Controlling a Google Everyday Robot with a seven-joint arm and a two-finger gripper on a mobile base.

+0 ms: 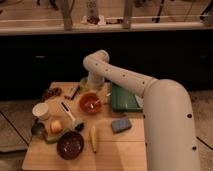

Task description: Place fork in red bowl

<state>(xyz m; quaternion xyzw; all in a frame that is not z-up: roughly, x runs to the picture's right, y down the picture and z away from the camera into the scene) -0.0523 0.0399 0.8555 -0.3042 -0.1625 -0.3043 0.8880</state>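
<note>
The red bowl, small, round and bright orange-red, sits on the wooden table near its middle back. A pale thin thing lies inside the bowl and reaches toward its right rim; it may be the fork, but I cannot make out its shape. My gripper hangs at the end of the white arm, just above the bowl's back right rim.
A green tray lies right of the bowl. A blue sponge, a banana and a dark maroon bowl are in front. A white cup, a black-handled tool and fruit on a green plate stand left.
</note>
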